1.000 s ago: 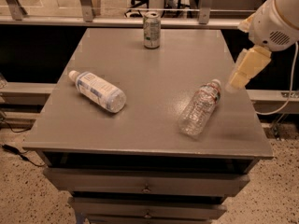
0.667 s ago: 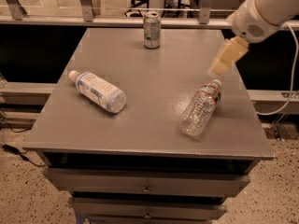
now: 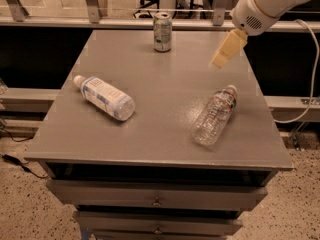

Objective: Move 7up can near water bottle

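Note:
The 7up can (image 3: 162,32) stands upright near the far edge of the grey table (image 3: 160,134), at the middle. The water bottle (image 3: 215,115), clear and crinkled, lies on its side at the right of the table, cap pointing away. My gripper (image 3: 224,53) hangs in the air over the far right part of the table, to the right of the can and above and beyond the water bottle. It holds nothing that I can see.
A stouter bottle with a large white-blue label (image 3: 105,97) lies on its side at the left of the table. A railing (image 3: 150,14) runs behind the table. Drawers (image 3: 157,202) sit under the tabletop. A cable (image 3: 312,64) hangs at the right.
My arm and gripper have moved left and farther back over the table, toward the can. The can and both bottles have not moved.

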Robot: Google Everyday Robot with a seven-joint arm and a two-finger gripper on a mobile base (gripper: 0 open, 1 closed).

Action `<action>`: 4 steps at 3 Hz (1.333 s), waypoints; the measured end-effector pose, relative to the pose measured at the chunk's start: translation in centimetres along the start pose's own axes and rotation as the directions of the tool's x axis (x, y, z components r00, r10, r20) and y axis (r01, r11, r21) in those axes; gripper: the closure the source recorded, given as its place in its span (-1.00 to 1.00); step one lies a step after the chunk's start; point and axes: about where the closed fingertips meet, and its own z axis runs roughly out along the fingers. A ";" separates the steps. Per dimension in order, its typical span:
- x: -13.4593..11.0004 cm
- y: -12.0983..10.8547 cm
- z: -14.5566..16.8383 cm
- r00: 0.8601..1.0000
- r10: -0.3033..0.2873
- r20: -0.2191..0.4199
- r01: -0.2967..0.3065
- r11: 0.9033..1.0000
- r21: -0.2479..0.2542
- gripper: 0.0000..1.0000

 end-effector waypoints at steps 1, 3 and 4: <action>-1.5 -2.0 3.7 0.990 0.104 0.094 -0.106 0.994 0.025 -1.00; -5.6 -7.8 12.4 0.868 0.349 0.353 -0.363 0.931 -0.028 -1.00; -8.4 -10.5 15.5 0.828 0.344 0.442 -0.382 0.924 -0.004 -1.00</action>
